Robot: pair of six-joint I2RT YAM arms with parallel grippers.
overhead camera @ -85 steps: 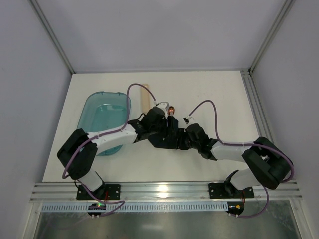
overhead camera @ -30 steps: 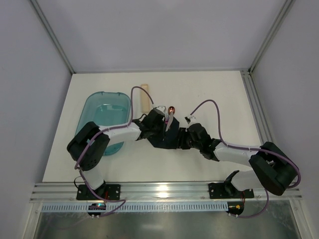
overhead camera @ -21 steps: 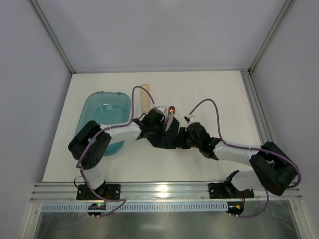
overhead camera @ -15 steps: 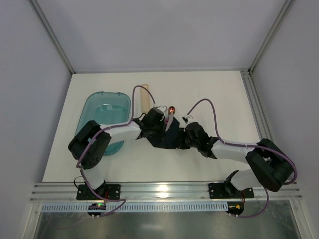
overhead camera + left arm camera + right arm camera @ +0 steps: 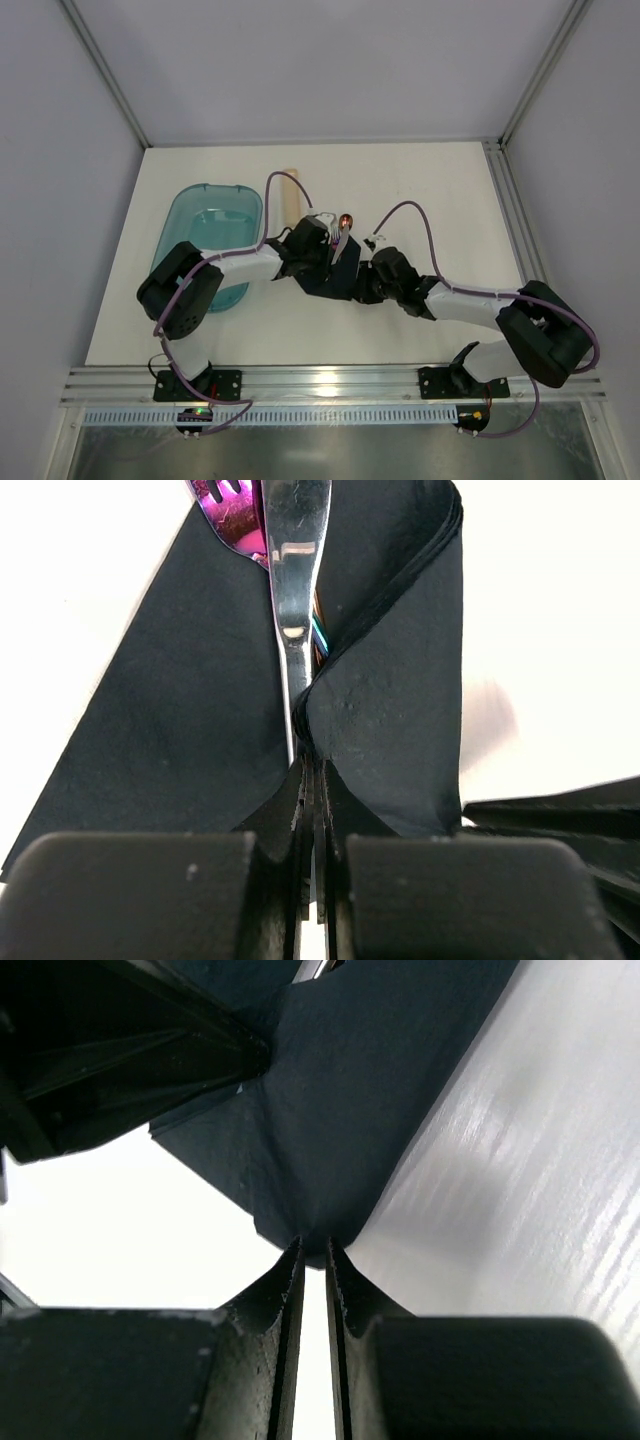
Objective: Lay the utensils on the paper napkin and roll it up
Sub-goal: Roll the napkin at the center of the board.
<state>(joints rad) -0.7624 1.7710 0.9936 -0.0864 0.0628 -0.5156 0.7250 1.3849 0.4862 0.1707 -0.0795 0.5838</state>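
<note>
Before me the utensils [image 5: 295,570] lie on the paper napkin [image 5: 180,700]; the tub [image 5: 210,235] sits left, a wooden stick [image 5: 291,195] beside its right rim.

A see-through teal tub [image 5: 205,225] sits at nine o'clock on the white table [image 5: 430,190], a pale wooden stick [image 5: 290,205] just beside it at eleven.

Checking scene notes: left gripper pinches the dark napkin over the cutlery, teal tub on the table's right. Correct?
No: the teal tub sits on the left of the table, per the top view. The left gripper does pinch the paper napkin over the utensils.
</note>
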